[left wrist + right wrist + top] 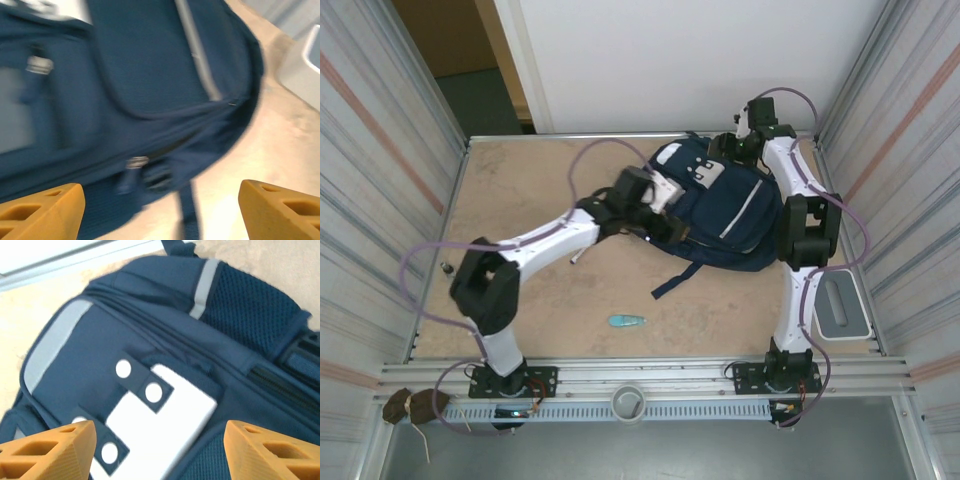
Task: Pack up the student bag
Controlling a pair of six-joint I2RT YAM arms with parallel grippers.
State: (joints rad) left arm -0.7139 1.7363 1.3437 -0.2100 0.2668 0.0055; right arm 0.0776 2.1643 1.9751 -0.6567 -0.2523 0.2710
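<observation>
Little of the packing was judged to have been done: the backpack (730, 215) was laid flat toward the far right of the table (520, 190), its pockets apparently zipped. A small teal item (627, 321) was left on the bare surface nearer the arm bases, well apart from it. The left pincer (160, 212) was seen released at the backpack's left edge with nothing between its fingers, and the right pincer (160, 447) was partly open and empty just above the white-patched top end.
</observation>
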